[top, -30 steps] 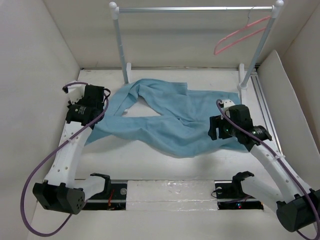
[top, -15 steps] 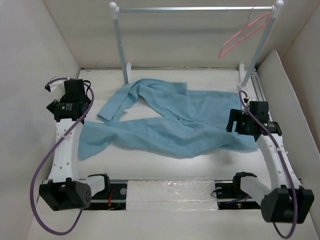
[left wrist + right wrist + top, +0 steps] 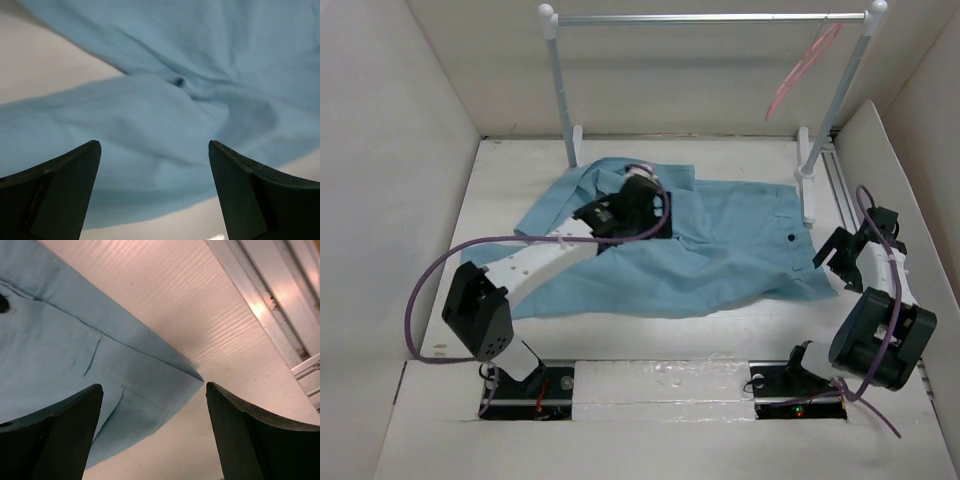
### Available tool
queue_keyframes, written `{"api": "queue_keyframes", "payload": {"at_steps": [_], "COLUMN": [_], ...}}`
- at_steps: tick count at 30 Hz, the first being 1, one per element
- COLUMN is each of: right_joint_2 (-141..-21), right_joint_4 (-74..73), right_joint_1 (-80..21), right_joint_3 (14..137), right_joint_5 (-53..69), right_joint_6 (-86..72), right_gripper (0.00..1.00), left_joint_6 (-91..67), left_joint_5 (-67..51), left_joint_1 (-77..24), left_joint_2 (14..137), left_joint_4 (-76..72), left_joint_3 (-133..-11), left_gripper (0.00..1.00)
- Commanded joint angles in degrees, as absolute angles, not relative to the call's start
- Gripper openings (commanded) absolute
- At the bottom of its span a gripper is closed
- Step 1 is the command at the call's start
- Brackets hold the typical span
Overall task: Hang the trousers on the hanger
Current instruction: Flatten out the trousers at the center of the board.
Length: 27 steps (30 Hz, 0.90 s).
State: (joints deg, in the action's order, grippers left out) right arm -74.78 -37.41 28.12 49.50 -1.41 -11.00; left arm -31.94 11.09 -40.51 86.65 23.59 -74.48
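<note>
Trousers (image 3: 720, 250) lie flat and rumpled on the tabletop (image 3: 505, 175); the pink hanger (image 3: 805, 62) hangs from the rail (image 3: 710, 18) at the far right. Both claws stand wide and empty: the left claw (image 3: 152, 150) is over the crotch folds and the right claw (image 3: 154, 387) beside the waistband corner. Light, limp cloth will likely sag and slip, so pinch the firmer stitched waistband.

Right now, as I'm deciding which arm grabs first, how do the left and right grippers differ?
The left gripper hovers over the middle of the trousers, its arm stretched across the table. The right gripper sits over their waist-end corner at the right edge, its arm folded close to its base. Both are open and empty.
</note>
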Motion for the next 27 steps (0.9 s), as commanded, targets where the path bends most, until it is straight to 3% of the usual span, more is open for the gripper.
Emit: {"api": "queue_keyframes", "payload": {"at_steps": [1,7,9,10,11,12,13,14,19,21,22,23,25,26,27], "right_joint_2": [-75.50,-73.64,-74.88,-76.80,-77.86,-79.00,-79.01,-77.62,-64.53,-59.01,-57.76,-56.53,-54.50,-54.58,-55.10], "right_joint_4": [-36.04,-36.30,-34.47,-33.58,-33.14,-34.88,-34.89,-35.85,-44.02,-47.96,-49.47,-50.79,-53.87,-54.14,-52.40], "right_joint_1": [28.56,28.56,27.86,27.34,27.33,24.03,23.99,21.82,4.52,2.73,2.72,2.72,2.72,4.90,6.14], "right_joint_3": [46.86,41.58,40.87,40.35,39.91,40.42,40.43,40.60,36.40,35.95,36.64,37.69,42.68,44.28,46.04], "right_joint_5": [-0.44,-2.90,-3.51,-2.99,-2.38,-1.42,-1.58,-1.67,6.12,6.24,5.46,4.93,0.73,0.53,0.44], "right_joint_6": [-15.46,-21.71,-22.59,-22.50,-22.06,-21.10,-21.09,-20.48,-23.46,-23.82,-23.91,-23.82,-22.25,-19.28,-17.60], "right_gripper": [0.89,0.86,0.81,0.57,0.40,0.10,0.10,0.00,0.00,0.04,0.11,0.32,0.56,0.74,0.79], "left_joint_6": [-27.52,-22.51,-21.97,-22.67,-23.28,-26.77,-26.81,-27.68,-28.92,-28.92,-28.92,-29.00,-28.92,-28.92,-28.83], "left_joint_5": [7.04,4.67,4.75,3.27,1.34,-4.60,-7.01,-8.60,-5.20,-5.01,-4.23,-3.52,-0.72,-0.62,1.73], "left_joint_1": [-50.15,-55.28,-54.50,-53.62,-52.31,-46.03,-45.97,-43.79,-35.09,-33.06,-31.74,-31.12,-30.33,-29.54,-29.53], "left_joint_2": [87.97,96.49,98.86,99.05,98.70,95.57,95.54,94.14,88.16,85.88,85.09,83.69,82.71,82.10,80.96], "left_joint_4": [18.64,18.54,18.98,18.20,16.80,13.65,11.97,10.56,11.94,12.39,13.26,13.71,15.37,15.73,15.82], "left_joint_3": [-74.44,-72.17,-70.41,-67.70,-65.67,-58.52,-58.45,-56.36,-50.72,-49.75,-49.22,-49.13,-48.34,-47.99,-47.38], "left_gripper": [0.86,0.90,0.88,0.84,0.81,0.77,0.77,0.74,0.72,0.73,0.73,0.73,0.74,0.74,0.75]}}
